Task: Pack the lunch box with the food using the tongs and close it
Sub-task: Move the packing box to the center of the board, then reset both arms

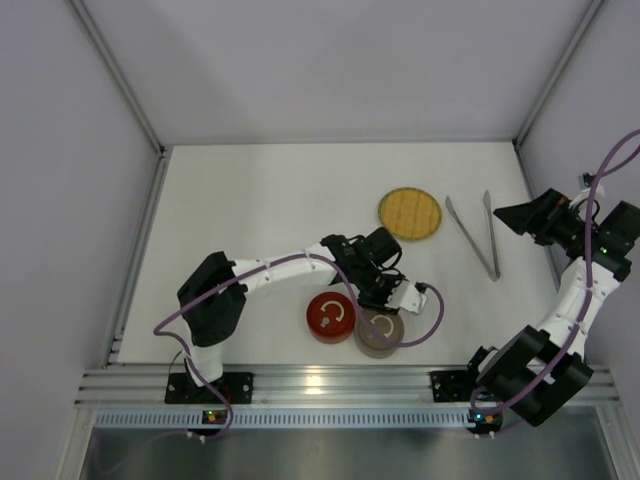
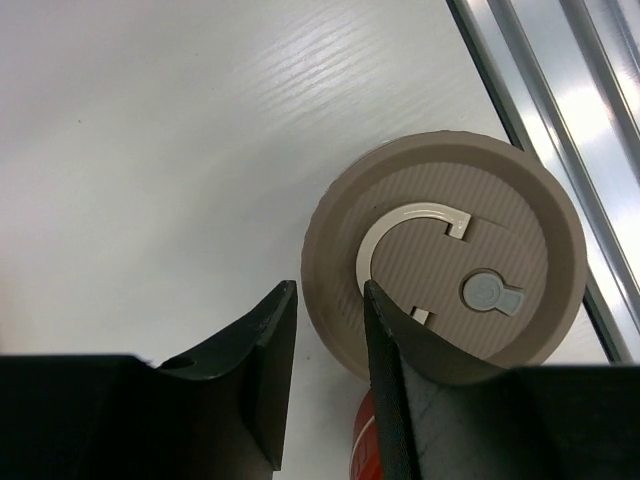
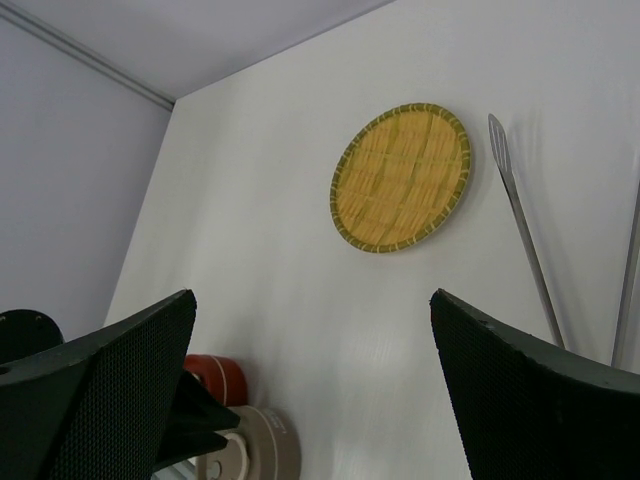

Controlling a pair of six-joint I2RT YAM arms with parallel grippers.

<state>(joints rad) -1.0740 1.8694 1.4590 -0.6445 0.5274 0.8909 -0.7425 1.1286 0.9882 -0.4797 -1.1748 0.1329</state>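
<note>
The slim silver metal tongs [image 1: 471, 236] lie flat beside the round woven yellow plate [image 1: 409, 213]. They are probably light, stiff, springy and slippery, so pinch both 2 arms mid-length. The right gripper [image 3: 312, 296] gapes wide and empty. The left gripper [image 2: 325, 292], slightly parted, holds nothing above the round tan lidded container [image 2: 470, 270].

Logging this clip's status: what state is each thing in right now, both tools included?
Beige container: upright, lid on.
Red container: upright, lid on, beside the beige one.
Woven plate: lying flat, nothing on it.
Tongs: lying flat, arms spread, not held.
Left tool: open, one finger over the beige container's rim, gripping nothing.
Right tool: wide open, empty.
</note>
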